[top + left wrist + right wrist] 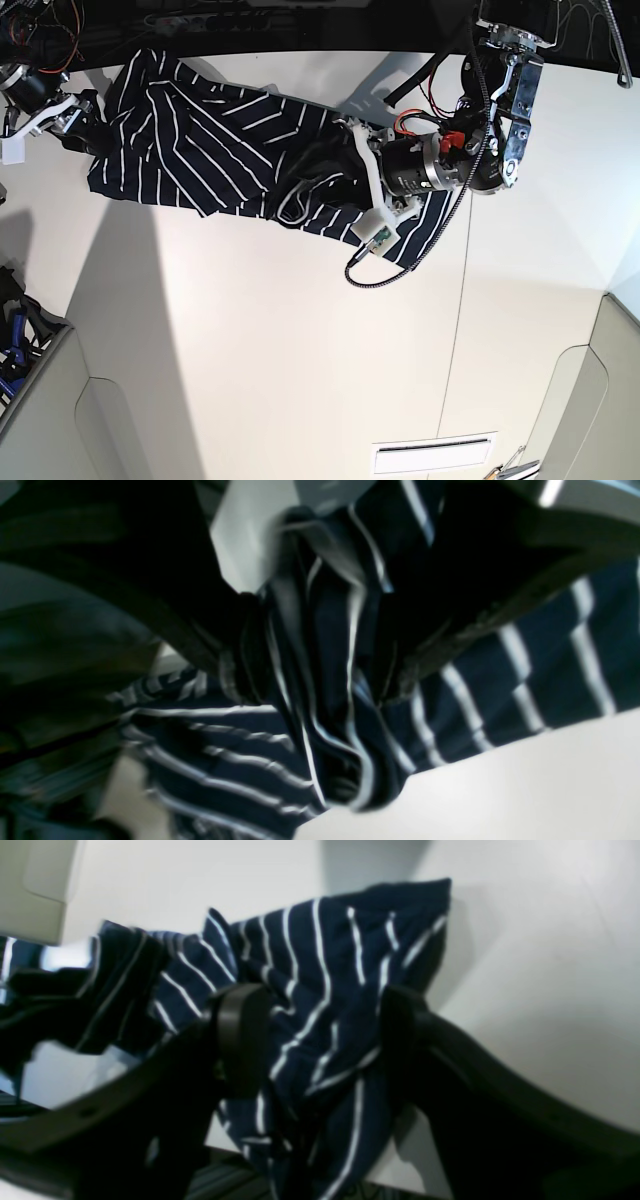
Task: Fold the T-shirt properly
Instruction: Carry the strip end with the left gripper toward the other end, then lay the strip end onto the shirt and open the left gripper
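The T-shirt (200, 150), dark navy with thin white stripes, lies crumpled across the far part of the white table (300, 350). My left gripper (318, 175) sits over the shirt's middle. In the left wrist view the left gripper (320, 680) is half open around a bunched fold of the T-shirt (550, 670). My right gripper (82, 118) is at the shirt's left end near the table edge. In the right wrist view the right gripper (320, 1040) has the T-shirt (325, 965) filling the gap between its fingers, and the cloth hangs over the edge.
A black cable (370, 270) loops onto the table below the left arm. A white slotted plate (430, 458) lies at the front. Grey panels stand at the front left (60, 420) and right (600, 400).
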